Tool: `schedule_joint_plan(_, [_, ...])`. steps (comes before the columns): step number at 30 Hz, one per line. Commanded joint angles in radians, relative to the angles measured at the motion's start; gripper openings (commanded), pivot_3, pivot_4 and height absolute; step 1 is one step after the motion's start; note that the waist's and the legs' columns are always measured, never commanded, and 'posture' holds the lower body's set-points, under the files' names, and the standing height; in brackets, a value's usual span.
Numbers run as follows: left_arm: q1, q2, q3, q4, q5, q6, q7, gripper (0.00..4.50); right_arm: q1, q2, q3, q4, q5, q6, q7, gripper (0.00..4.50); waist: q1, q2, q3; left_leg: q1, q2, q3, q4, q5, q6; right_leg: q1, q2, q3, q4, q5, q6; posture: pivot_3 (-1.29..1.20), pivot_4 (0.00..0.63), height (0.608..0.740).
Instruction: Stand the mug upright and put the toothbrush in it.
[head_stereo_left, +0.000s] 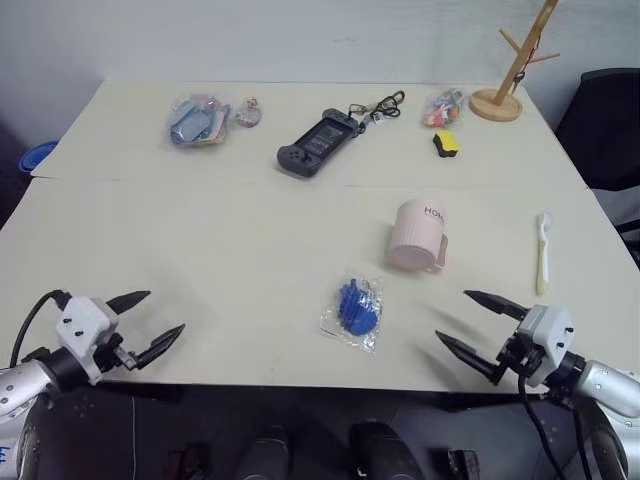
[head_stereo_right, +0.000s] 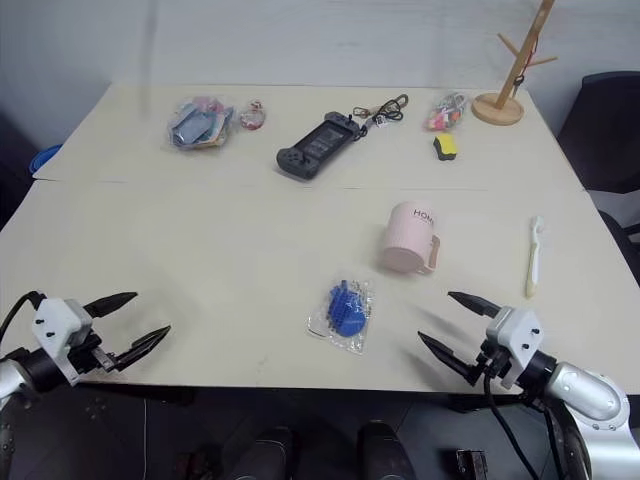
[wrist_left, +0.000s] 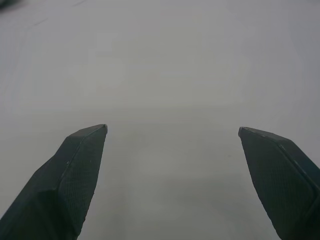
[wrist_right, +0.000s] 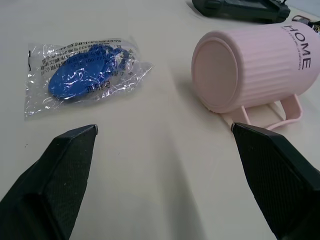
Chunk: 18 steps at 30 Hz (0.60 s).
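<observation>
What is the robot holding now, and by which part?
Nothing. The left gripper and the right gripper are open and empty; the mug lies untouched.

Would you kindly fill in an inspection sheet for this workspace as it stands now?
Surface: pale table, two tops joined by a seam.
Job's things: mug lying on its side, base toward the robot; toothbrush flat, to its right, apart.
Clutter: blue item in clear bag, black game controller, yellow-black object, two packets, wooden rack.
Grippers: left claw and right claw open, empty, near the front edge.
Cables: cord by the controller.
Surroundings: dark chair at right.
</observation>
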Motion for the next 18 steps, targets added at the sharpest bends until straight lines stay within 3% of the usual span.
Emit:
schedule_joint_plan(1, [0.010,0.007,0.020,0.002,0.007,0.004,0.014,4.46,-0.001,-0.005,-0.010,-0.019,0.019,-0.005,0.005,4.50,0.000,0.000,0.000,0.000,0.000,0.000,0.000,0.000,0.000,0.000,0.000,0.000,0.000,0.000,0.000,0.00,0.150,0.740])
schedule_joint_plan(18, [-0.011,0.028,0.035,0.006,-0.086,0.062,-0.094,4.46,-0.015,0.006,-0.017,0.058,0.022,-0.052,0.045,4.50,0.000,0.000,0.000,0.000,0.000,0.000,0.001,0.000,0.000,0.000,0.000,0.000,0.000,0.000,0.000,0.00,0.150,0.740])
